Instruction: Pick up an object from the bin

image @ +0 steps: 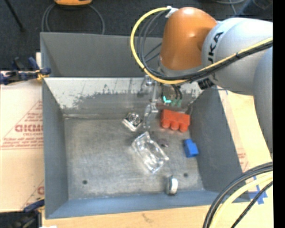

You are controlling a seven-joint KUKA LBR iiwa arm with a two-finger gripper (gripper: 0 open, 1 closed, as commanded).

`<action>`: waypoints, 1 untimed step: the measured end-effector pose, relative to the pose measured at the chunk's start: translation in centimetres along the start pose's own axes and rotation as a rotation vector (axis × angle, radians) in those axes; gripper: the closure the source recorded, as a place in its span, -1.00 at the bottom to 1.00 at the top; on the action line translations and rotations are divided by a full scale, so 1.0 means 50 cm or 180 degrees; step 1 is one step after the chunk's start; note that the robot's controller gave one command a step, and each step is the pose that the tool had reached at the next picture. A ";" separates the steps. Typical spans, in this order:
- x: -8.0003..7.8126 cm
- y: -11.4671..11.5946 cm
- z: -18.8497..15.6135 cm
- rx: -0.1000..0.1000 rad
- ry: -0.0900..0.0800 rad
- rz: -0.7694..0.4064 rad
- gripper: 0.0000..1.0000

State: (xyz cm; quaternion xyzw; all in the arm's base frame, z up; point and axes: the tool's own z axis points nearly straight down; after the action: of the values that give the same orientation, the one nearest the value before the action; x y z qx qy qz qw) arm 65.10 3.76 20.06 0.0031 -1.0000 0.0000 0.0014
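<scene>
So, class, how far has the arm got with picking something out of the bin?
Done: the hand is low by the back wall of the bin, between a small silver piece and a red block. In hand: probably choosing one; both lie on the floor, like the clear plastic piece and blue block. Left: gripping and lifting.

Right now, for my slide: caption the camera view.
Tool between a metal part and red block; clear plastic and blue block nearby in the bin.
</scene>
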 end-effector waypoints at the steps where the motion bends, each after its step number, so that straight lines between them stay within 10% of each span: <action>1: 0.045 -0.142 0.185 0.0003 -0.0040 -0.0132 -1.00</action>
State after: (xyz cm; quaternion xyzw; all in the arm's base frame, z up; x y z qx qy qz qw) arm 62.85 -3.37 10.83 0.0238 -0.9997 0.0003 -0.0049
